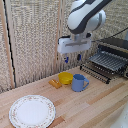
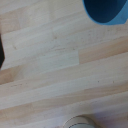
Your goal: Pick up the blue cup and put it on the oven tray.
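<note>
The blue cup (image 1: pixel 79 82) stands upright on the wooden table, its handle toward the exterior view's right. In the wrist view only part of the blue cup's rim (image 2: pixel 106 11) shows at the picture's edge. My gripper (image 1: pixel 72 59) hangs in the air above the cup and slightly toward the exterior view's left, with its blue-tipped fingers apart and nothing between them. The oven tray (image 1: pixel 104 65), a dark rack of parallel bars, juts out of a black toaster oven (image 1: pixel 117 47) at the exterior view's right.
A shallow yellow bowl (image 1: pixel 65 77) sits just beside the cup, with a small orange object (image 1: pixel 55 83) next to it. A white patterned plate (image 1: pixel 32 111) lies near the front at the exterior view's left. A woven screen stands behind the table.
</note>
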Robot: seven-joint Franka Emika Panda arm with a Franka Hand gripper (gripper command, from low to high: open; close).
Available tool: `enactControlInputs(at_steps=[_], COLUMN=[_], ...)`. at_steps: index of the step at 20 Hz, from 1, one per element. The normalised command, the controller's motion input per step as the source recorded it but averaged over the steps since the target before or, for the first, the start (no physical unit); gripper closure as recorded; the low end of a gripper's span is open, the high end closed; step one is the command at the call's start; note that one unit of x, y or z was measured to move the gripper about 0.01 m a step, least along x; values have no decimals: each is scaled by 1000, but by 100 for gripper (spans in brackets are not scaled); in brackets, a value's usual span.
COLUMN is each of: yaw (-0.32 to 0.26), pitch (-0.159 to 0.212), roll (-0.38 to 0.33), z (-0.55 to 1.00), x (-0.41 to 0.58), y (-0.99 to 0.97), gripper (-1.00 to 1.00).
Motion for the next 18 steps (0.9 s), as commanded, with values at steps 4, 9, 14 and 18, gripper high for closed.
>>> enactControlInputs(at_steps=[4, 9, 14, 18], yaw=[89, 62, 15, -66], pitch=[0, 19, 3, 0], roll=[11, 0, -10, -20], z=[-219, -272, -343, -336], x=[26, -69, -15, 37], y=[-719, -509, -206, -216], gripper=[-100, -100, -100, -100])
